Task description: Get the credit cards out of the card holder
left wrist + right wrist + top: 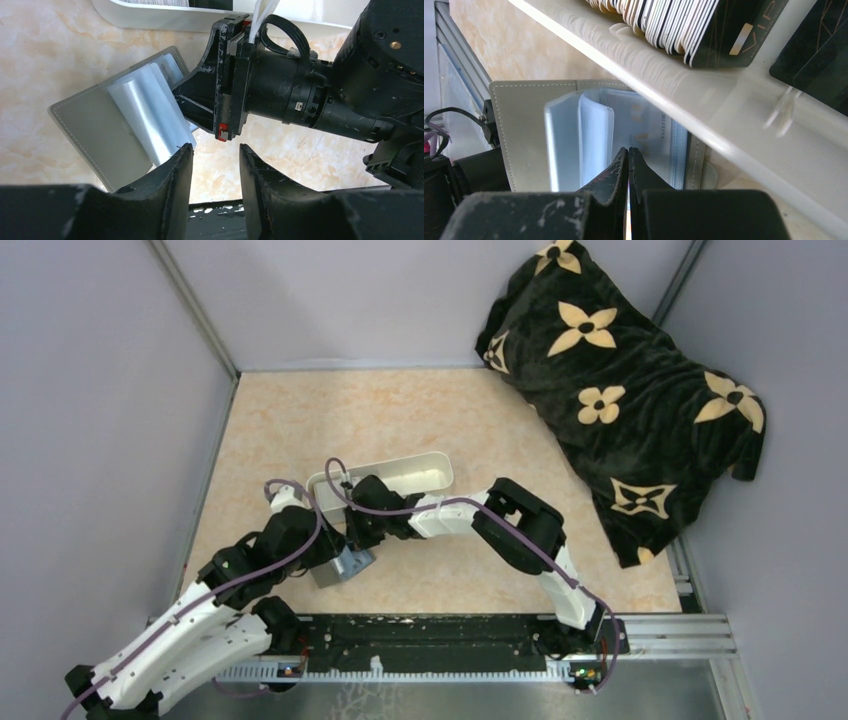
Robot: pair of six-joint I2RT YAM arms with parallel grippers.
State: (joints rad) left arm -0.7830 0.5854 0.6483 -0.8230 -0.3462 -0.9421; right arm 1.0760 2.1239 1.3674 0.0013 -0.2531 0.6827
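Note:
The grey card holder [350,566] lies open on the table near the front edge, its blue-grey sleeves [145,112] fanned up. A pale printed credit card [649,131] shows inside a sleeve. My right gripper [628,149] is shut, its tips pushed in among the sleeves of the card holder [524,135]; I cannot tell whether anything is pinched. My left gripper [215,150] stands open just before the holder's [90,125] near edge, nothing between its fingers, the left fingertip [182,155] over a sleeve's corner. In the top view both grippers meet over the holder, left [328,554] and right [362,538].
A long white tray [400,474] stands right behind the holder; its rim [674,95] runs across the right wrist view. It holds a row of several cards [664,22] and a black card [819,55]. A black flowered cloth [620,390] fills the back right.

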